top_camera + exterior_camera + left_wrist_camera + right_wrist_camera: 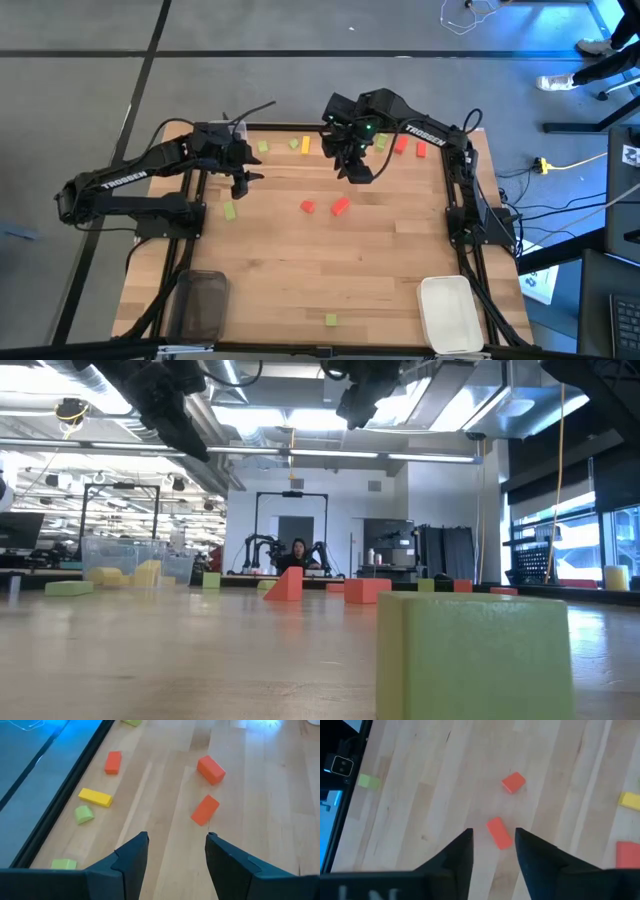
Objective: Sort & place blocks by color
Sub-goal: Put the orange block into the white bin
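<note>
Both arms hang above the far half of the wooden counter (300, 260). The right pincer (357, 172) hovers high above and beyond the two red blocks near the middle; its own camera shows its fingers (457, 852) spread, nothing between them, with one red block (499, 833) lying on the wood straight below the gap and the other red block (513, 782) a little farther on. The left pincer (243, 181) is over the left side, fingers (132, 857) also parted and empty, well clear of the surface.

The blocks are scattered. Along the far edge lie three green blocks (263, 146), a yellow block (305, 145) and, past the right arm, two more red blocks (410, 146). A lone green block (230, 211) sits near the left arm's base, and another green block (331, 319) lies close to the near edge.

At the near corners stand a dark tray (200, 305) on the left and a white tray (450, 312) on the right; I can see no blocks in either.
</note>
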Controlling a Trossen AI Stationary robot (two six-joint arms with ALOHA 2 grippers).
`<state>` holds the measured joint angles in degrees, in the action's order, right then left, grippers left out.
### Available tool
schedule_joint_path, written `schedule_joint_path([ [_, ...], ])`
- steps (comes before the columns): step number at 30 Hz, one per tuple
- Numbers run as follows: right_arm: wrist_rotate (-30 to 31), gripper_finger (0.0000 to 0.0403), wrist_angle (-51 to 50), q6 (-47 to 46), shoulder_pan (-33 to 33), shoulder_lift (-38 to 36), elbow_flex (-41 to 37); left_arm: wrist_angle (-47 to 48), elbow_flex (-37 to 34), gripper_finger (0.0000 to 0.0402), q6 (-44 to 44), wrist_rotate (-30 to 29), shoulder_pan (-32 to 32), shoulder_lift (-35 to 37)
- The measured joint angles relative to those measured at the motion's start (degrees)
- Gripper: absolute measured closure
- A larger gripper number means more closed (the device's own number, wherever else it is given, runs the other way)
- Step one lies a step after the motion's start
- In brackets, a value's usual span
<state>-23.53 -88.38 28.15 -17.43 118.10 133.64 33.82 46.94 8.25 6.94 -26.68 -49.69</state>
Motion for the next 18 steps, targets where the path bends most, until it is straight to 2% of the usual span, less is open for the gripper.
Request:
schedule_joint_path([
  [11, 2.17, 0.0246, -1.44, 4.16, 0.3, 6.11, -0.69, -0.02, 0.0, 0.0217, 0.08, 0.0, 0.0, 0.0],
  [18, 1.61, 0.0246, -1.44, 11.19, 1.37, 6.54, -11.38, 0.0, 0.0, 0.0217, 1.38, -0.06, -0.02, 0.0],
])
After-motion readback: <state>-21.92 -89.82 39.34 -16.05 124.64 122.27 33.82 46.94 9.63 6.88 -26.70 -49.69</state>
